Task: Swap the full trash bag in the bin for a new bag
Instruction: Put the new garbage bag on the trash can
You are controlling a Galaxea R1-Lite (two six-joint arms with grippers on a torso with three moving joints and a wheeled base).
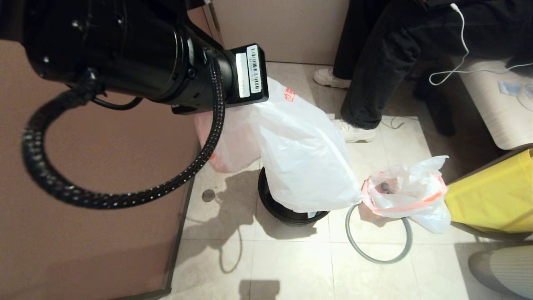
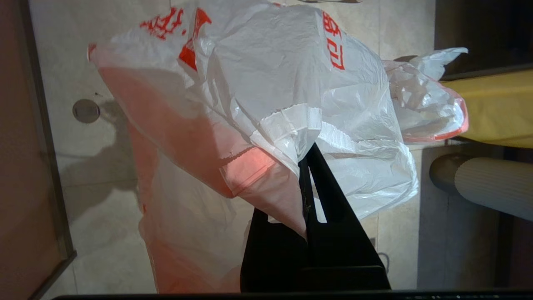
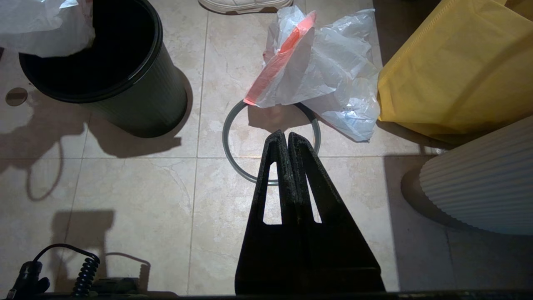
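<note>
A: Head view first. How is the left arm posed?

B: The left arm (image 1: pixel 125 50) reaches in from 10 o'clock, a bulky black housing with a braided cable looping under it. It hangs the new bag (image 1: pixel 300 154) over the bin (image 1: pixel 291 212); the gripper itself is hidden behind the housing here.

A: And the bag?

B: Thin translucent white film, smooth, red print near the top. Its lower end drapes over the bin's far rim and hides most of the mouth. The bin is round, glossy black, near frame centre.

A: The old one?

B: The full trash bag (image 1: pixel 406 196) sits on the tile at 3 o'clock from the bin, crumpled, pink-red band round its open mouth (contents too dim to name). It rests on the far arc of the grey hoop (image 1: pixel 377 246), which lies flat on the floor. A yellow bag (image 1: pixel 495 200) just beside it at 3 o'clock.

A: Left wrist view?

B: Left gripper (image 2: pixel 307 166): black tapered fingers pressed together, pinching a fold of the new bag by its pink band.

A: Right wrist view?

B: Right gripper (image 3: pixel 287 139) hangs above the hoop, fingers pressed tip to tip, holding nothing. The bin's wall is ribbed.
</note>
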